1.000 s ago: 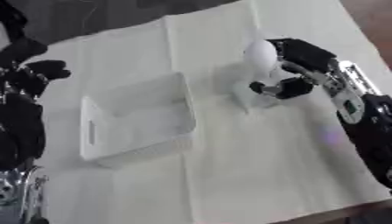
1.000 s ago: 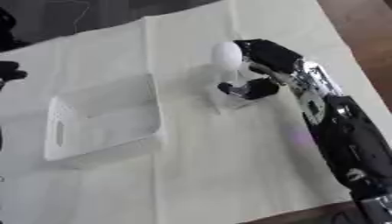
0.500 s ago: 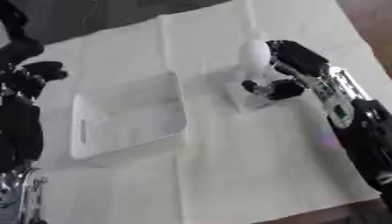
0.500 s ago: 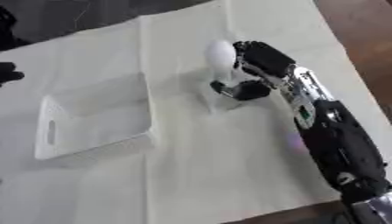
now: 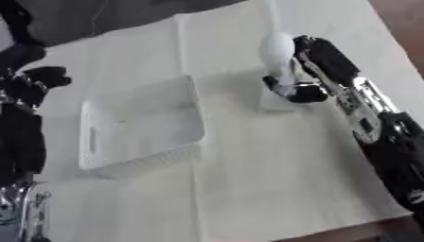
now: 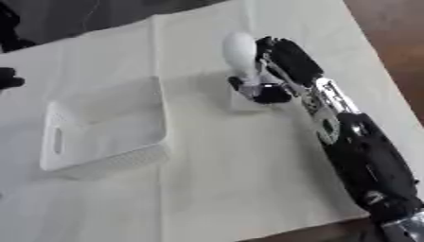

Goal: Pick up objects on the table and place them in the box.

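Open cloth lane mid-frame between white box [image 5: 141, 125] at left and right hand [image 5: 319, 71] upper right. Box top open. Lower half of bench [image 5: 273, 189] bare. Left hand [image 5: 33, 82] crowds left edge.

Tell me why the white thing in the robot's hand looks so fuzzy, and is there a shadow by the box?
Left eye view: the white object is soft-edged and blurred against the pale cloth, and so is the right hand curled around it. Right eye view: the white box casts a faint grey shadow along its near side; no strong glare anywhere.
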Motion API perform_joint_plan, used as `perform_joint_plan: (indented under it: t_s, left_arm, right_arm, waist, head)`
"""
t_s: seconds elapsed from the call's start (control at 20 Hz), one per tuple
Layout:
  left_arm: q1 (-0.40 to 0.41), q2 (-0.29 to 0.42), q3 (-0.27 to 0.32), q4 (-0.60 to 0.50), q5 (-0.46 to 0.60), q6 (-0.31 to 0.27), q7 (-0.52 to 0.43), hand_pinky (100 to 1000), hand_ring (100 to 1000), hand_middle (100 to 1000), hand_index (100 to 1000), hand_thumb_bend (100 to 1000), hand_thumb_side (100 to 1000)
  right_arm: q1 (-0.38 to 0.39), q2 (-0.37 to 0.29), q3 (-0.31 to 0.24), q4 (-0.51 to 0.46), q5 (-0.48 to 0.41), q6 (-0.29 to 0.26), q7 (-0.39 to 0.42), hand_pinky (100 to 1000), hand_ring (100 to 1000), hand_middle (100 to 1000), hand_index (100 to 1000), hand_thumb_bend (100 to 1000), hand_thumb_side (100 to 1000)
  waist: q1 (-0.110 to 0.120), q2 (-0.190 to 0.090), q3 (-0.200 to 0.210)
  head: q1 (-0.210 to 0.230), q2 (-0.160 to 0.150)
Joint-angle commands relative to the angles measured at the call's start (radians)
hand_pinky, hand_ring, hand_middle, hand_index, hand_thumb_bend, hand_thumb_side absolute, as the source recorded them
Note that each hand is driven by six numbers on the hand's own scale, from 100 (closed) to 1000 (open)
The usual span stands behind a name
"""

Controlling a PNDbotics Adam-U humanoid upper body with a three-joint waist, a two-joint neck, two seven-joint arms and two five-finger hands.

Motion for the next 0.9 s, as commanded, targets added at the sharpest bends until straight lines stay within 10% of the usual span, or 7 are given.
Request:
perform_joint_plan:
  t_s: [0.05, 0.9]
  left_arm:
    - [-0.002, 0.006, 0.01, -0.014, -0.008, -0.001, 0.003, 641, 676, 728, 854, 100, 1000]
    - [-0.003, 0.04, 0.015, -0.01, -0.02, 0.006, 0.005, 639, 675, 729, 854, 100, 1000]
  right_arm:
    - [-0.042, -0.049, 0.018, -0.039, 0.002, -0.022, 0.001, 148, 185, 125, 221, 100, 806]
    - [-0.29, -0.158, 0.085, -0.1, 0.001, -0.105, 0.053, 336, 307, 195, 240, 100, 838]
  waist:
    - [-0.015, -0.013, 0.001]
    - [-0.077, -0.033, -0.026]
  head:
    - [-0.002, -0.007]
    - [0.044, -0.007]
